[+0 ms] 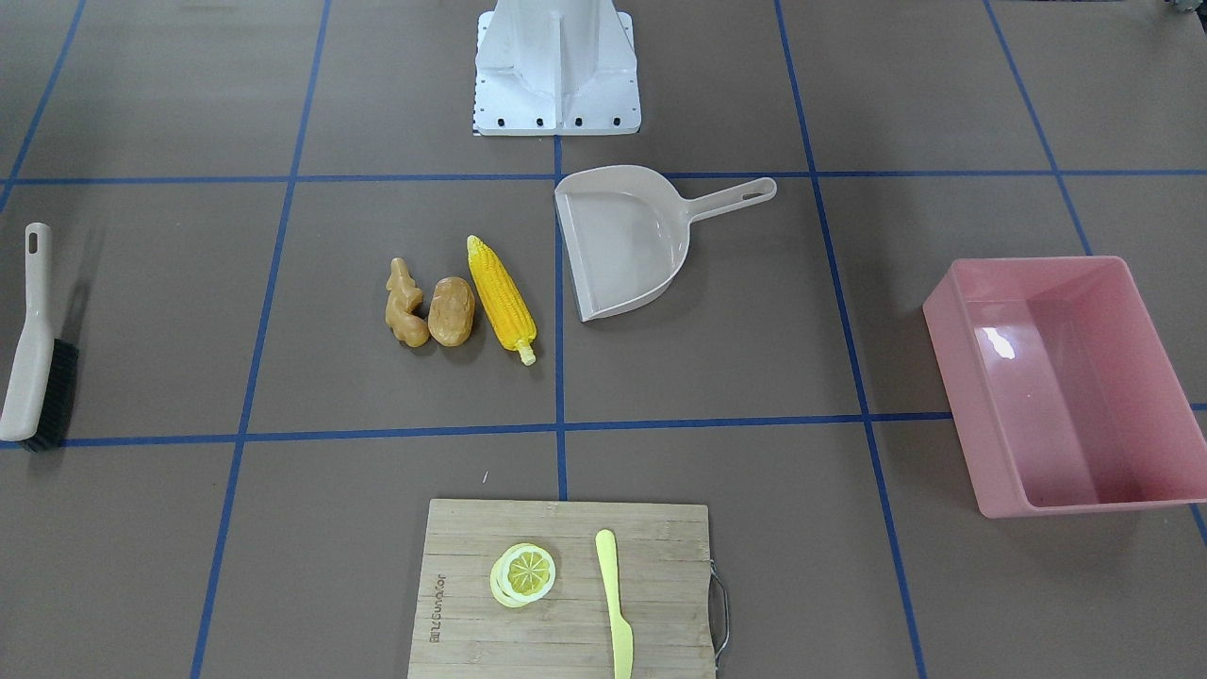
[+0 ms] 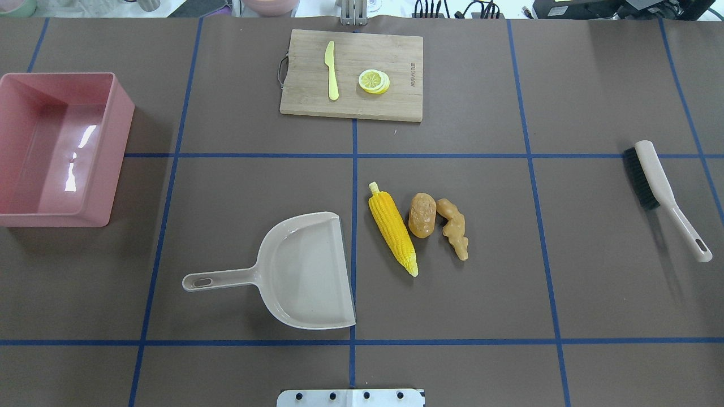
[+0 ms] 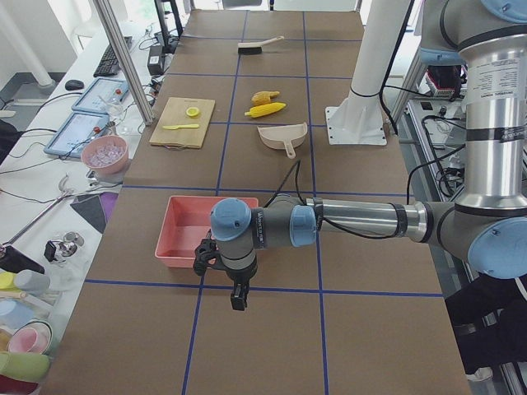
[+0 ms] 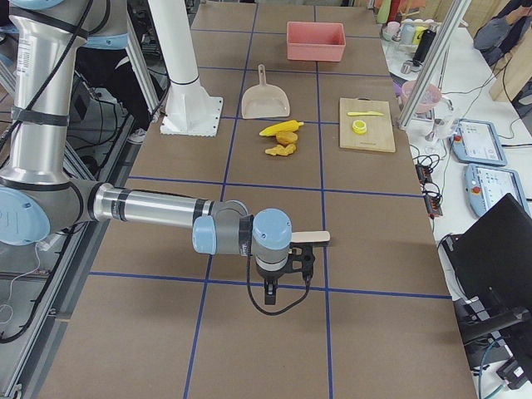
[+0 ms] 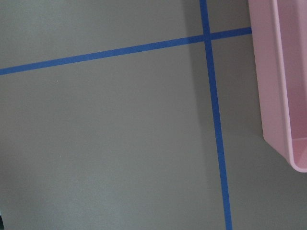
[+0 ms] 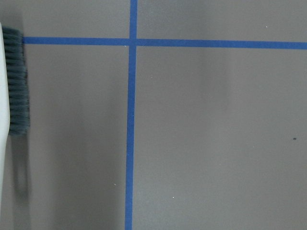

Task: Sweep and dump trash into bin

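The trash lies side by side mid-table: a yellow corn cob (image 1: 501,298) (image 2: 392,232), a brown potato (image 1: 452,310) (image 2: 422,215) and a tan ginger root (image 1: 405,304) (image 2: 455,228). The pink bin (image 1: 1000,396) (image 2: 121,147) stands empty at the table's left end. My left gripper (image 3: 239,300) hangs over the table just outside the bin (image 3: 185,230); its wrist view shows the bin's wall (image 5: 283,72). My right gripper (image 4: 268,293) hangs near the brush (image 4: 314,237). I cannot tell whether either gripper is open or shut.
A beige dustpan (image 1: 627,240) (image 2: 305,271) lies beside the corn, mouth toward it. A beige brush (image 1: 33,349) (image 2: 659,189) lies at the right end, its bristles showing in the right wrist view (image 6: 14,81). A cutting board (image 2: 396,56) holds a lemon slice (image 2: 373,81) and knife (image 2: 331,70).
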Controlling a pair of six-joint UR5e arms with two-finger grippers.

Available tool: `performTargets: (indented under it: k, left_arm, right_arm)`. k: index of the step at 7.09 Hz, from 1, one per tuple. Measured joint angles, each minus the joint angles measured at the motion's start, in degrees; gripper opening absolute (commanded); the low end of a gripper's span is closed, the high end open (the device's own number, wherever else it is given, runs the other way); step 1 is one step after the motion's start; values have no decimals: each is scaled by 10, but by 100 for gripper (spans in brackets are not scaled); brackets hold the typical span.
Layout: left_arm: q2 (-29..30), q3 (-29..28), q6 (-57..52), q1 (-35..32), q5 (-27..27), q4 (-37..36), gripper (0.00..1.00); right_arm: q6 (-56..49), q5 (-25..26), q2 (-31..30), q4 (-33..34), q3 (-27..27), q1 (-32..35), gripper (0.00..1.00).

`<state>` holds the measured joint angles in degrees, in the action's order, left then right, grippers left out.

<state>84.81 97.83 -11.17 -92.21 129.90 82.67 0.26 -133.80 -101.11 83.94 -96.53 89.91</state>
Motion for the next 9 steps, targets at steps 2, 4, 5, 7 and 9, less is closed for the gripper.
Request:
performTargets:
  k: [2,4,5,7,9]
  left_arm:
    - [0,5,2,0,0,0,98]
    - [0,6,3,0,0,0,99]
    - [0,8,3,0,1,0,99]
    - [0,11,2,0,1,0,99]
    - [1,10,1,1,1,1,98]
  right_arm:
    - [-1,0,-1,1,-2,0,100]
    - [-1,1,-6,0,-8,2,100]
    - [-1,0,-10,0,-9,3,100]
    - [-1,-3,-18,-1,-9,5,100]
    - [0,-5,-20,-1,-16,9,100]
